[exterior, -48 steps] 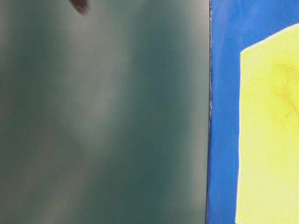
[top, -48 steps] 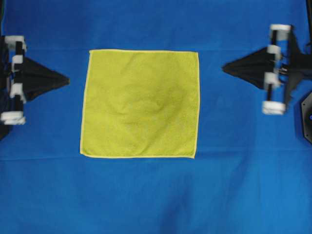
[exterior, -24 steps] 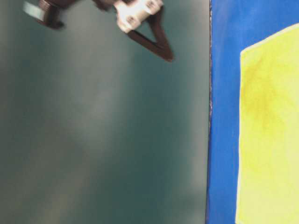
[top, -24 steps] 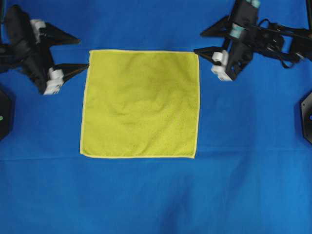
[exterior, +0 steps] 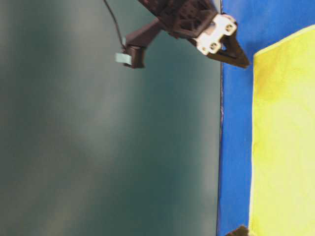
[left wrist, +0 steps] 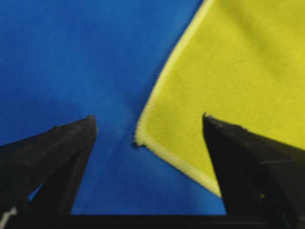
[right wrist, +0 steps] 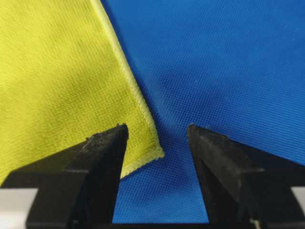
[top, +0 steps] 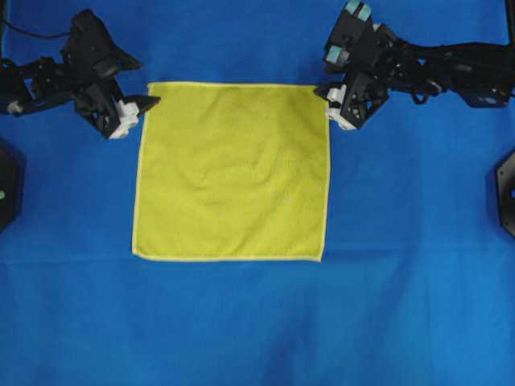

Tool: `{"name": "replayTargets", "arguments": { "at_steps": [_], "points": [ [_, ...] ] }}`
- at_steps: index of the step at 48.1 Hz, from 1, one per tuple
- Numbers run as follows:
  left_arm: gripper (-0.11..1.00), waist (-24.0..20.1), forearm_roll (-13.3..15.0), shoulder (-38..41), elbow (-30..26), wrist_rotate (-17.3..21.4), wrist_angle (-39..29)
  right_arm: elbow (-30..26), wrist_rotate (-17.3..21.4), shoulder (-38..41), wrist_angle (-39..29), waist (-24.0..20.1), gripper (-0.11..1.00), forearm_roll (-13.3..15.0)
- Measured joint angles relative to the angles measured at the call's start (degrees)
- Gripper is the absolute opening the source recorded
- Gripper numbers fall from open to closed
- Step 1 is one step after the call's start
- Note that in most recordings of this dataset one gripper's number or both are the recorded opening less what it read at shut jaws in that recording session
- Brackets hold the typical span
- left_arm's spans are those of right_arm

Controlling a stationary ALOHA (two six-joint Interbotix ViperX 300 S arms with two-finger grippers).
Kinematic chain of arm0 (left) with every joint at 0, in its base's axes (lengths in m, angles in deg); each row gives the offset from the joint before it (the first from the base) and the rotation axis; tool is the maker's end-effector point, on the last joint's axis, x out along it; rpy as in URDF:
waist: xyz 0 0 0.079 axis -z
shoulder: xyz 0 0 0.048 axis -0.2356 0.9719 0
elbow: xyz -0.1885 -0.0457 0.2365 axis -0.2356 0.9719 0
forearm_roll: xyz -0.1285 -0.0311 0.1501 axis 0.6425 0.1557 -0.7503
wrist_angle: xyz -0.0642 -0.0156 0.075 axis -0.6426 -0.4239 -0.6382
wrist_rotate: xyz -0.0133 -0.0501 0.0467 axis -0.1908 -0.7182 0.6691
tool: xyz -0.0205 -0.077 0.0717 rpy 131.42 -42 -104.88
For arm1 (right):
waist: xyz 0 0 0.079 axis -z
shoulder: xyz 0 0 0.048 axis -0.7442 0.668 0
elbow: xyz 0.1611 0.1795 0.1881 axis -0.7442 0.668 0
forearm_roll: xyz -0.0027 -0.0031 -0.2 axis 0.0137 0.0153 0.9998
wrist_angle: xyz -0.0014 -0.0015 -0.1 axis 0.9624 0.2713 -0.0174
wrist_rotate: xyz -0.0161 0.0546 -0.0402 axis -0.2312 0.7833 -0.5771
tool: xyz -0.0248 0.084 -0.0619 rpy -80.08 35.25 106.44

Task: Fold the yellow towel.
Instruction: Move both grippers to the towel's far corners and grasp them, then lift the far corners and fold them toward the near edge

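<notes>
The yellow towel (top: 232, 171) lies flat on the blue cloth (top: 257, 322). The left gripper (left wrist: 148, 125) and right gripper (right wrist: 157, 134), both spread wide, straddle its two far corners — a shallow bite could pinch only hem, or snag the blue cloth beneath.

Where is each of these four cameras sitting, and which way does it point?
Overhead: looks straight down on the yellow towel, flat on the blue cloth; shows both arms, left gripper and right gripper.
Table-level: above the table's edge, looking steeply down; one gripper shows near a towel corner.
Left wrist: rides the left arm, its open gripper straddling a towel corner.
Right wrist: likewise, another corner.
Shared: all four show towel and cloth.
</notes>
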Motion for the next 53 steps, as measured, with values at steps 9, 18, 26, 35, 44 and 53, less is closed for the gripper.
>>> {"name": "replayTargets", "arguments": {
  "at_steps": [9,18,26,35,44,53],
  "points": [
    [0.85,-1.23,0.09,4.13,-2.02,0.26,0.53,-0.79,0.09,2.29,0.26,0.09,0.57,0.09],
    [0.79,-1.23,0.09,5.01,-2.46,0.53,0.09,-1.14,0.09,2.99,0.44,0.09,0.51,0.0],
    [0.37,-0.35,0.0,5.54,-3.25,1.67,-3.08,-1.05,-0.09,3.16,0.53,-0.44,0.11,0.09],
    [0.02,0.0,0.0,6.86,-4.04,3.08,-3.69,-1.05,-0.18,2.99,0.53,-0.7,0.02,0.09],
    [0.02,-0.09,0.09,6.42,-4.57,3.25,-5.45,-1.14,0.0,2.99,0.44,-0.7,0.02,0.09],
    [0.02,-0.09,0.0,1.85,-4.66,3.25,-10.99,-0.62,0.35,1.23,0.26,-0.97,0.02,0.09]
  ]
}}
